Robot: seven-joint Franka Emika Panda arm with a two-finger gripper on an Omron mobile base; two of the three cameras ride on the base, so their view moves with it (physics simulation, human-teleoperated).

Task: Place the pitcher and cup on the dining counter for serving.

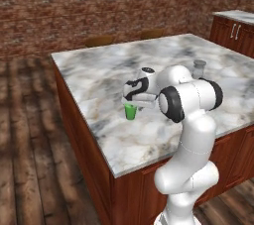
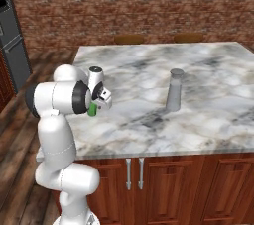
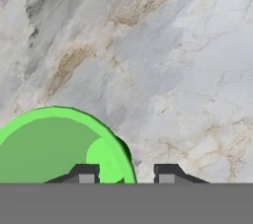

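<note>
The arm (image 1: 191, 135) is glossy white with rounded, bulbous segments, each joint capped by a broad black ring. Behind the gripper (image 1: 132, 101) sits a white hand block with black panels. Two small dark fingertips (image 3: 85, 173), squared off with grey faces, end the hand.

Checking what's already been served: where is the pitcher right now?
The pitcher stands upright on the dining counter, mid-counter in the right base view, well right of the cup and the gripper.
</note>
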